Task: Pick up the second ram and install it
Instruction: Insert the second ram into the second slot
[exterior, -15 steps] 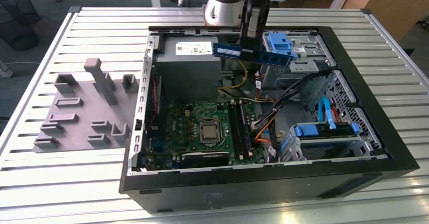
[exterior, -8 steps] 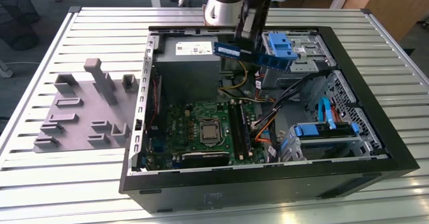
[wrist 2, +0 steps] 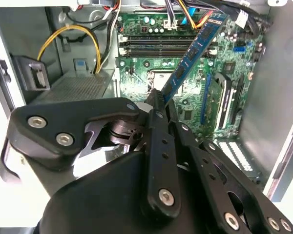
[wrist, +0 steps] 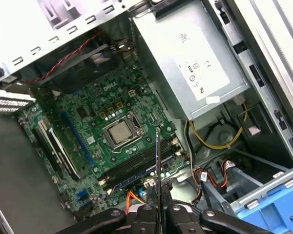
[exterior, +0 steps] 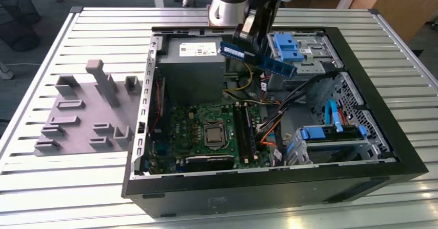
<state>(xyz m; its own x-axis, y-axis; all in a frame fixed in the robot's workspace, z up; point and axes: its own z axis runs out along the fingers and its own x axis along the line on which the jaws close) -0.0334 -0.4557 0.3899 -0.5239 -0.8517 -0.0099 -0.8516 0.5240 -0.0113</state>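
First, in the exterior view, the gripper (exterior: pixel 252 41) hangs over the open computer case (exterior: pixel 274 188), clamped on the memory stick (exterior: pixel 277 65). The memory stick is in the air, tilted, near the grey power box (exterior: pixel 192 64) and the blue drive clips (exterior: pixel 286 46), apart from the green circuit board (exterior: pixel 198 129) below. The computer case stands on a slatted table (exterior: pixel 102 23), with a grey holder (exterior: pixel 82 116) at the exterior view's left. In the second wrist view, the fingers (wrist 2: pixel 158 126) pinch the middle part of the memory stick (wrist 2: pixel 193 51), which slants out over the board's long black slots (wrist 2: pixel 156 48). In the first wrist view, the memory stick (wrist: pixel 157 161) shows edge-on as a thin line running out from the gripper (wrist: pixel 158 212), above the slots (wrist: pixel 136 168) beside the processor socket (wrist: pixel 118 132).
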